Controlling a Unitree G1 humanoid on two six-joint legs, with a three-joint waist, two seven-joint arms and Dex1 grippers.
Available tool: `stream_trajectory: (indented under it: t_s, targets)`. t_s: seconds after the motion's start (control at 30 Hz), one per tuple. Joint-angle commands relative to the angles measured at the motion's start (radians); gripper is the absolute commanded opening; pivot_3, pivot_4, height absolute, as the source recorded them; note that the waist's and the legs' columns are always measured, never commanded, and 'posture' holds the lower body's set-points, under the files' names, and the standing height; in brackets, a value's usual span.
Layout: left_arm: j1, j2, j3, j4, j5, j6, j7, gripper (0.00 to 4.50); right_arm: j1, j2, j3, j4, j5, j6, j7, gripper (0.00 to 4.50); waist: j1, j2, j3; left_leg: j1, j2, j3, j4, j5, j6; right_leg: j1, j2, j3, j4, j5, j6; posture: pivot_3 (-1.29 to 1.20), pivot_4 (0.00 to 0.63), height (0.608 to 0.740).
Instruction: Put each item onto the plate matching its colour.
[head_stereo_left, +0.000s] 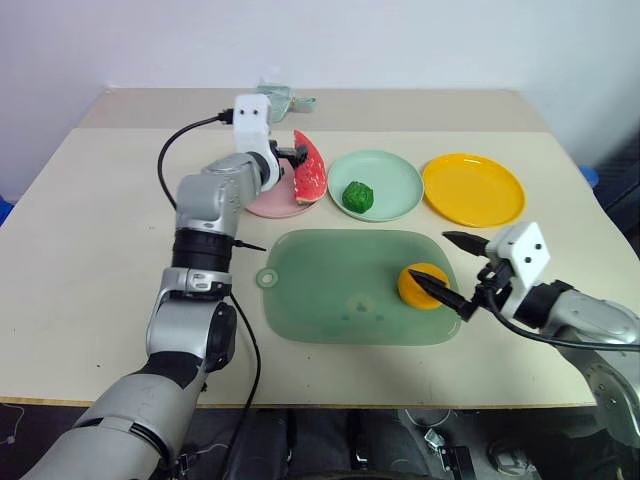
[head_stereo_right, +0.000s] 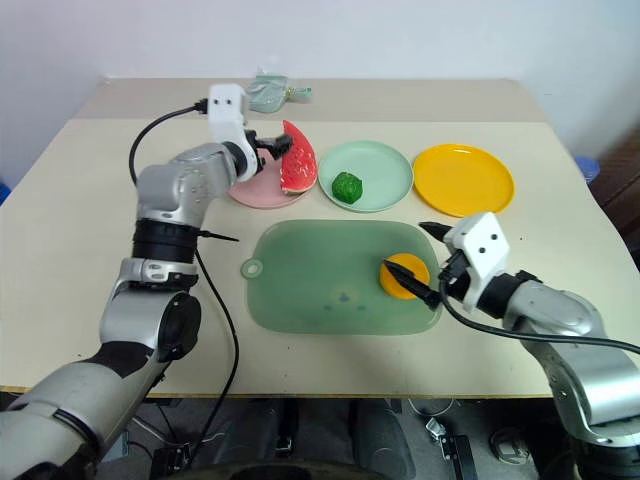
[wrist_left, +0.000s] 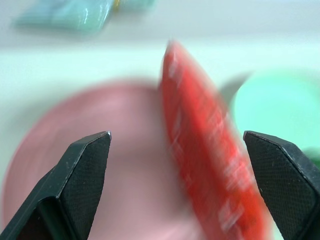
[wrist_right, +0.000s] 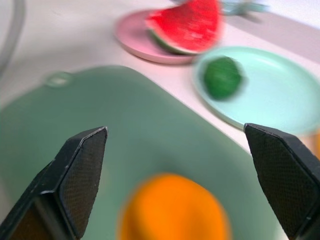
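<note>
I see the red watermelon wedge (head_stereo_left: 310, 168) standing on its edge on the pink plate (head_stereo_left: 272, 203), at the side of that plate nearest the mint green plate (head_stereo_left: 392, 188), leaning a little over the rim. My left gripper (wrist_left: 176, 145) sits level right at the wedge with its two black fingers spread wide; in the left wrist view the wedge lies between them, closer to one finger, and neither finger presses on it, so I read this hand as open and holding nothing. The knobbly dark-green vegetable (head_stereo_left: 358, 196) rests on the mint green plate, toward the edge nearest the pink one. The yellow-orange plate (head_stereo_left: 473, 188) stands bare at the right end of the row of three plates. The round orange (head_stereo_left: 422, 285) lies on the translucent green mat (head_stereo_left: 340, 290), near the mat's right edge, in front of the plates. My right gripper (head_stereo_left: 448, 272) is low over that edge of the mat, fingers as wide apart as they go, with the orange just ahead of and between the tips; I see no contact, so this hand is empty too. A pale teal object (head_stereo_left: 278, 96) lies at the far side of the table (head_stereo_left: 90, 220), behind the pink plate.
</note>
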Motion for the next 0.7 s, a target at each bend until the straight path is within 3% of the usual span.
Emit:
stream_trajectory:
  t_s: [0.03,0.27,0.4,0.53,0.7]
  targets:
    - [0.148,0.101,-0.061,-0.241,-0.073,-0.058,-0.253,4.47,0.057,-0.025,-0.051,-0.007,-0.008,-0.01,0.029,4.5,-0.005,0.001,0.0,0.001,0.0,0.0,0.0,0.0,0.0,0.0,0.0,0.0,0.0,0.0,0.0,0.0,0.15,0.74]
    - [0.488,0.357,-0.22,-0.531,-0.13,-0.126,-0.651,4.47,0.074,-0.008,0.042,-0.003,-0.047,-0.022,0.025,4.5,-0.006,0.001,-0.001,0.002,0.001,0.0,-0.001,0.001,-0.001,0.0,0.001,0.002,0.0,0.0,0.0,0.0,0.15,0.74]
    - [0.565,0.404,-0.278,-0.588,-0.102,-0.153,-0.697,4.47,0.05,0.006,0.096,0.06,-0.112,-0.034,-0.006,4.5,0.004,0.001,-0.001,0.002,0.0,0.0,0.0,0.0,0.0,0.002,0.0,0.001,0.0,0.0,0.0,0.0,0.15,0.74]
    - [0.585,0.383,-0.306,-0.599,-0.079,-0.17,-0.665,4.47,0.059,0.019,0.11,0.101,-0.125,-0.038,0.007,4.5,0.001,0.001,-0.001,0.002,0.0,0.0,0.001,-0.003,0.005,0.003,0.0,0.001,-0.001,0.0,0.0,0.0,0.15,0.74]
    - [0.591,0.359,-0.314,-0.616,-0.085,-0.168,-0.646,4.5,0.084,0.022,0.104,0.125,-0.145,-0.083,0.024,3.22,-0.002,0.001,-0.001,0.002,0.001,-0.001,0.0,-0.003,0.005,0.003,0.002,0.001,-0.001,0.0,0.0,0.0,0.15,0.74]
